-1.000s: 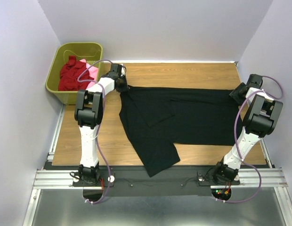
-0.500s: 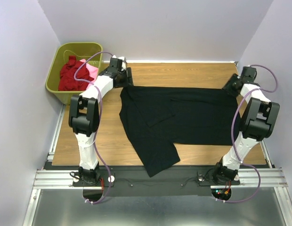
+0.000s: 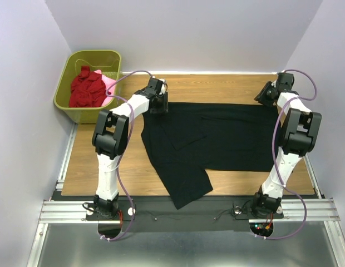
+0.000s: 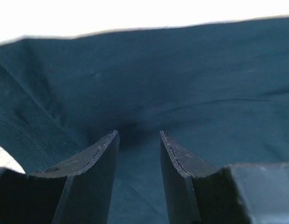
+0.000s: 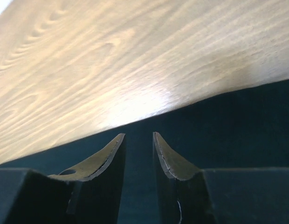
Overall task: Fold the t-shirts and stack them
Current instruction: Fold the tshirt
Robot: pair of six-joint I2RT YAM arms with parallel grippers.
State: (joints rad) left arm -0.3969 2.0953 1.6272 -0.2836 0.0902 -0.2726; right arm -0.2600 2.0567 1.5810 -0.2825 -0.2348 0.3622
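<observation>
1. The black t-shirt (image 3: 217,139) lies spread across the table (image 3: 157,156), and its nearest flap reaches over the near edge. If the far edge is pulled, that overhanging flap may drag or slide off and skew the fold.
2. The left hand (image 4: 139,133) is at the shirt's far left corner. Its fingers are spread and the tips hover just above the cloth, with nothing pinched between them. Closing there could catch only one layer, or a thick bunch beside the seam.
3. The right hand (image 5: 139,134) is at the far right corner. Its fingers are narrowly apart over the hem, where cloth meets bare wood, and no cloth is visibly gripped. A bite so close to the edge could slip out or miss.
4. If only one hand grips, lifting would probably twist the shirt instead of folding it flat.
5. At far left the olive-green basket (image 3: 64,83) holds the dark red t-shirt (image 3: 86,86) and the pink t-shirt (image 3: 109,83). A sweep by the left arm could knock the basket.
</observation>
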